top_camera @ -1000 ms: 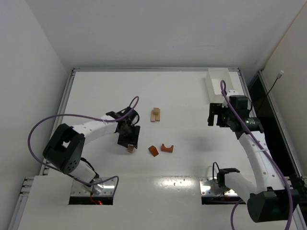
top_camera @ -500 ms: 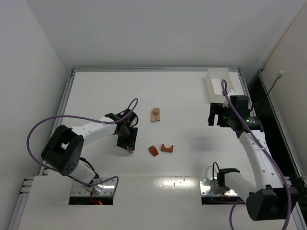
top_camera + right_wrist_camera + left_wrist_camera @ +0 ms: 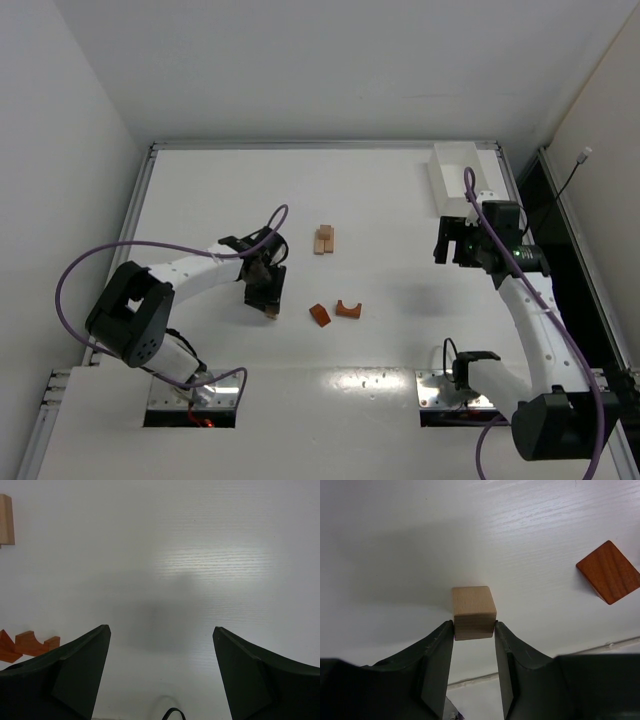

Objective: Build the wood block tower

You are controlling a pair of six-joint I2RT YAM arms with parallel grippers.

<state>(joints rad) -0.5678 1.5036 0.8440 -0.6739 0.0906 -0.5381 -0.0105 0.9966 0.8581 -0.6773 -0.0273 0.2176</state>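
Note:
My left gripper (image 3: 474, 626) is shut on a pale tan cube (image 3: 474, 609), its two fingertips pressed against the cube's sides on the table. In the top view the left gripper (image 3: 268, 304) is left of centre and hides most of the cube. A reddish-orange wedge (image 3: 319, 315) lies just to its right and also shows in the left wrist view (image 3: 608, 572). An orange arch (image 3: 348, 309) lies beside the wedge. A small stack of tan bars (image 3: 324, 239) lies further back. My right gripper (image 3: 452, 245) is open and empty, above bare table (image 3: 160, 630).
A white rectangular tray (image 3: 458, 178) stands at the back right corner, just behind the right gripper. Raised rails run along the table's edges. In the right wrist view the arch (image 3: 35, 642) and a tan bar (image 3: 6, 520) are at the far left.
My left gripper has shifted slightly over the tan cube, which showed below its fingers one second ago. The right arm has barely moved.

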